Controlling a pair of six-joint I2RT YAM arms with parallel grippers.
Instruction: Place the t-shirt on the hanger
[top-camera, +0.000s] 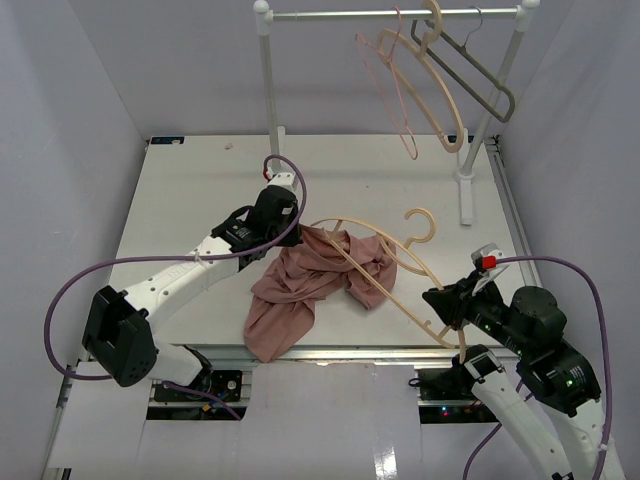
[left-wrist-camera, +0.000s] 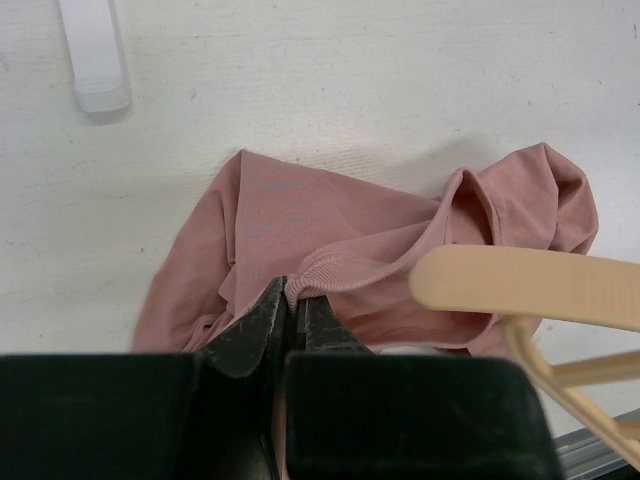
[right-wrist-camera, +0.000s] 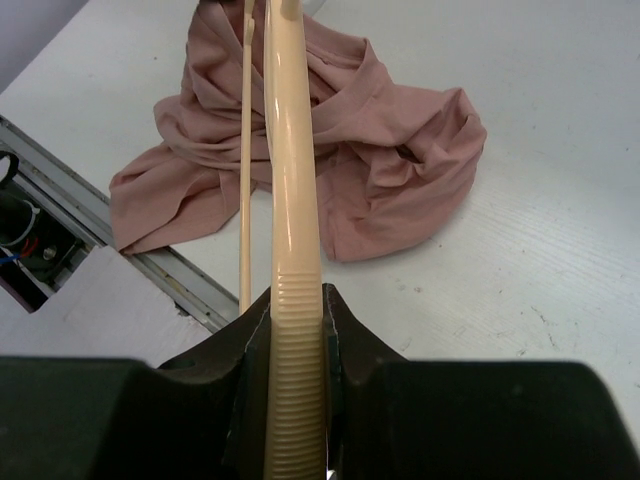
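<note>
The t-shirt (top-camera: 300, 285) is soft and floppy. The left gripper (left-wrist-camera: 292, 300) pinches its neck edge, beside the hanger (right-wrist-camera: 292, 150). The right gripper (right-wrist-camera: 297, 305) pinches the hanger's stiff end.

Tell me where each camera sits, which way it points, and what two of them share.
Top external: fixed above and behind, looking down on the table, t-shirt and clothes rail; left arm and right arm show from their bases.
Left wrist: on the left arm, looking along the left gripper, shut on the t-shirt's ribbed edge; only its fingers show.
Right wrist: on the right arm, looking along the right gripper, clamped on the hanger; only its fingers show.
Shared: both wrist views show t-shirt and hanger.
</note>
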